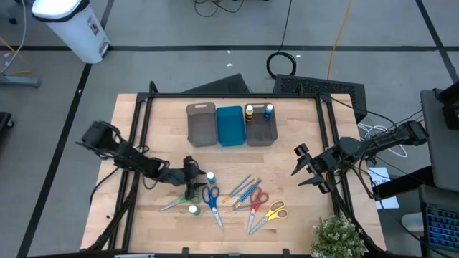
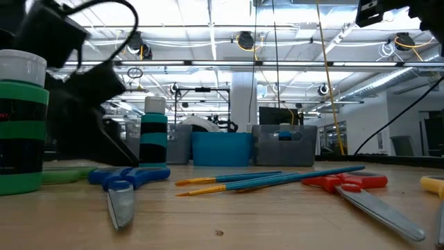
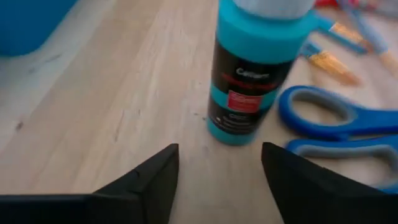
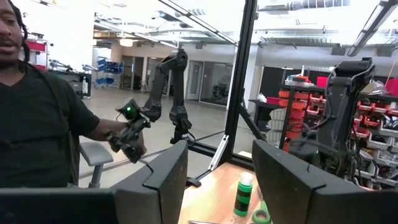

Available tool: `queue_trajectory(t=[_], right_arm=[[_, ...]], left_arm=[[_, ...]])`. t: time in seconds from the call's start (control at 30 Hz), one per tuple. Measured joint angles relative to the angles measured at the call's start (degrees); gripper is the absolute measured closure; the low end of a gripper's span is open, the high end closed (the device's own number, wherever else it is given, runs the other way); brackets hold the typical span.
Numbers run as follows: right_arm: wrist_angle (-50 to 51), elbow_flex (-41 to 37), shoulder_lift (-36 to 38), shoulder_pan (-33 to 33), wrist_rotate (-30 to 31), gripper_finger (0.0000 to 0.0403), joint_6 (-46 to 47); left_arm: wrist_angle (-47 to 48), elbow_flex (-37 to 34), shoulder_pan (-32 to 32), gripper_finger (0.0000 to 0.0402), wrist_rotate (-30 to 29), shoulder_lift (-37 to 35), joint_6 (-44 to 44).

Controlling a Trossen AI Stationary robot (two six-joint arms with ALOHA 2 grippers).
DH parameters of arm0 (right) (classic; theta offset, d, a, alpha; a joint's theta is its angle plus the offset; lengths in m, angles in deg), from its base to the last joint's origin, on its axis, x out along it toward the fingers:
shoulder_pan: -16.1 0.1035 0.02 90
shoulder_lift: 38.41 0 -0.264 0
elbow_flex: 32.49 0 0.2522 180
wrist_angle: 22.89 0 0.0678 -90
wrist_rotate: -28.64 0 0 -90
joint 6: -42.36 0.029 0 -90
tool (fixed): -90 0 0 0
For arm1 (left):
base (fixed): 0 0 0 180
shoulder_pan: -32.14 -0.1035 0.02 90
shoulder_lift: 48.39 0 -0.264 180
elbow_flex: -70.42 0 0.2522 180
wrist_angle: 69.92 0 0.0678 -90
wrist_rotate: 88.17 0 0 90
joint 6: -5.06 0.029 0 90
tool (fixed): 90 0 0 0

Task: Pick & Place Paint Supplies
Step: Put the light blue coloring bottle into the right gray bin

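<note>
A teal paint bottle (image 3: pixel 249 81) with a pale top stands upright on the table just ahead of my left gripper (image 3: pixel 221 168), whose open fingers point at it without touching. From above, the left gripper (image 1: pixel 195 174) sits beside that bottle (image 1: pixel 211 176). A green bottle (image 1: pixel 193 209) stands nearer the table's near edge. Green (image 1: pixel 174 203), blue (image 1: pixel 212 201), red (image 1: pixel 255 205) and yellow scissors (image 1: pixel 274 211) lie flat, with several thin brushes (image 1: pixel 243 189) among them. My right gripper (image 1: pixel 305 169) hangs open by the table's right edge, away from everything.
Three trays line the far side: grey (image 1: pixel 201 123), blue (image 1: pixel 230 125), and a grey one (image 1: pixel 262 132) holding two bottles. A potted plant (image 1: pixel 337 236) stands at the near right corner. A person (image 4: pixel 37 112) holding a controller is beyond the table. Bare wood lies between trays and supplies.
</note>
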Motion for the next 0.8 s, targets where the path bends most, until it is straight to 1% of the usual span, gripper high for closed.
queue_trajectory(t=[0.07, 0.2, 0.3, 0.47, 0.6, 0.8], right_arm=[[-0.08, 0.00, -0.02, 0.00, 0.00, 0.0232, 0.00], [-0.08, 0.00, -0.12, 0.02, 0.01, 0.0232, 0.17], [-0.01, 0.00, -0.17, 0.02, 0.02, 0.0232, 0.17], [0.35, 0.00, -0.20, 0.00, 0.02, 0.0232, 0.20], [0.36, 0.00, -0.20, 0.01, 0.01, 0.0232, 0.20], [0.38, 0.00, -0.20, 0.02, 0.02, 0.0232, 0.22]], left_arm=[[-0.16, 2.22, -0.37, 0.0150, -0.42, 3.15, 1.97], [-0.87, 6.39, -0.98, 0.0140, -0.62, 7.95, 2.49], [-0.69, 8.47, -1.60, 0.0141, -0.19, 9.39, 3.98], [0.00, 10.18, -2.42, 0.0151, 0.30, 9.61, 7.58], [0.59, 10.19, -2.42, 0.0173, 0.50, 9.62, 8.00], [1.16, 10.19, -1.98, 0.0235, 0.60, 9.64, 6.26]])
